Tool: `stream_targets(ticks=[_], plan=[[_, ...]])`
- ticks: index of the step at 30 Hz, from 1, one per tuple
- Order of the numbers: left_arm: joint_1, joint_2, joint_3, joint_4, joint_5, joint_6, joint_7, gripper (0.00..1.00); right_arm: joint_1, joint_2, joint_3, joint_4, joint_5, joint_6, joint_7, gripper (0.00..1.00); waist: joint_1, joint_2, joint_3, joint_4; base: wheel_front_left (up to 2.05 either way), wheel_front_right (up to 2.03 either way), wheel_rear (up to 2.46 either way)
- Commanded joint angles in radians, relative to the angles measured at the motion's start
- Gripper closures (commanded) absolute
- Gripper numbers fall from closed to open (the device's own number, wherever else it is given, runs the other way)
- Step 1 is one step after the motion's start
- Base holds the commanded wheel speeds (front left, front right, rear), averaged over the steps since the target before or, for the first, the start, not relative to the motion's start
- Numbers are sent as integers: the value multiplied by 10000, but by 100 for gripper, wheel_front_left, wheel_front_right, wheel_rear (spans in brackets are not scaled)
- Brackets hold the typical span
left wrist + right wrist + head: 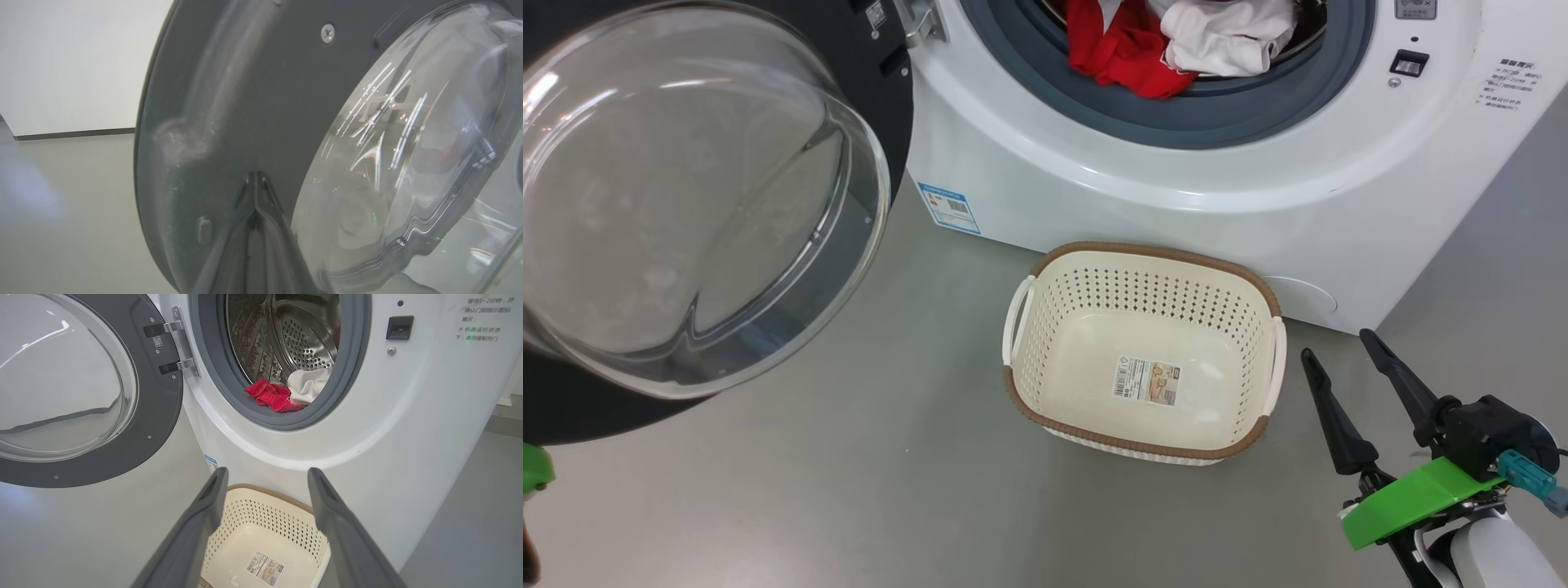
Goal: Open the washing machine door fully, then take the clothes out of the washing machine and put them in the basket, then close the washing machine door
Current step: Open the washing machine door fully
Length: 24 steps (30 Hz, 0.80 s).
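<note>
Your left gripper point(255, 192) has its two dark fingers pressed together with nothing between them. Their joined tip points at the dark inner rim of the washing machine door point(245, 81), just beside the bulging glass window point(388, 163); from the left wrist view you cannot tell whether the tip actually touches the rim. In the head view the door stands swung out to the left of the washing machine point(1176, 212), hanging on its metal hinge point(179, 343) with its inner side turned toward you, so the round opening is uncovered. The clothes lie at the front bottom of the steel drum point(302, 335): a red garment point(1123, 49) spills onto the grey rubber ring point(1217, 122), and a white garment point(1225, 37) lies against it on its right. The basket point(1152, 251) stands upright on the grey floor point(849, 490) just in front of the machine, below the opening, and a printed label point(1147, 381) shows on its bottom. Your right gripper point(1335, 343) hangs over the floor just right of the basket, apart from it, with its fingers spread wide, holding nothing and pointing toward the machine's front. In the right wrist view the basket's near end shows between those two fingers, with the opening and the clothes above it.
</note>
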Motion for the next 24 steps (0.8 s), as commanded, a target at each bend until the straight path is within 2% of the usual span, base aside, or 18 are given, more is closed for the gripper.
stream_targets(ticks=[1, 10, 20, 21, 23, 24], plan=[[-448, 622, 526, -79, 148, -66, -81, 100, -187, -89, 250, -205, -186, 16, -120, 0, 0, -1, -4, -11, 0, 0, 0], [-519, 336, 904, 56, 640, -311, -81, 100, -174, -90, 249, -183, -182, 16, -120, 0, 0, -1, -116, 7, 0, 0, 0], [-33, -306, 1118, -211, 1085, -724, -81, 99, -117, -54, 237, -161, -179, 16, -120, 0, 0, -1, -382, 36, 0, 0, 0], [64, -406, 1122, -312, 1123, -755, -81, 87, -108, -47, 230, -161, -181, 16, -120, 0, 0, -1, -405, 36, 0, 0, 0], [284, -637, 1093, -577, 1203, -816, -81, 58, -89, -22, 205, -175, -188, 16, -120, 0, 0, -1, -458, 30, 0, 0, 0], [530, -856, 1083, -881, 1274, -865, -81, 0, -58, 22, 177, -206, -215, 16, -120, 0, 0, -1, -500, 10, 0, 0, 0]])
